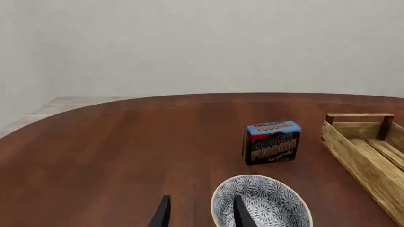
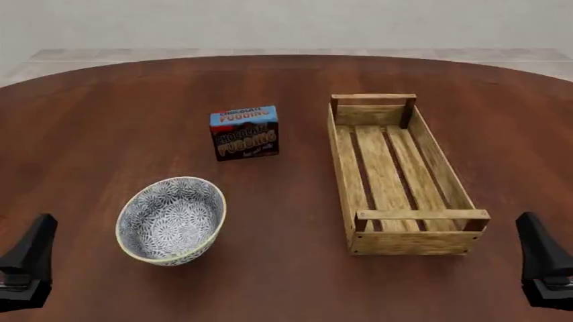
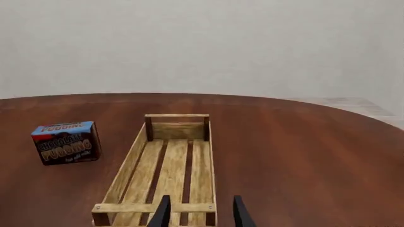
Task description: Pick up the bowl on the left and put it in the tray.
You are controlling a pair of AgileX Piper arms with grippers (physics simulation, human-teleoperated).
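bowl point(image 2: 171, 220) just ahead-right of left gripper point(image 1: 198, 213), fingers spread, apparently untouched | right gripper point(image 3: 198, 213) spread before tray point(image 2: 345, 161) | box point(image 2: 244, 132) behind bowl reads "CHOCOLATE PUDDING"

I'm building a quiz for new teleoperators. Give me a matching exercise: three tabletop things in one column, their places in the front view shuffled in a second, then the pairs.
Things:
1. bowl
2. tray
3. pudding box

Places:
A. right of the table's middle, long side running away from the arms
B. near left, close to the left gripper
C. beyond the bowl, left of the tray

Pairs: 1-B, 2-A, 3-C
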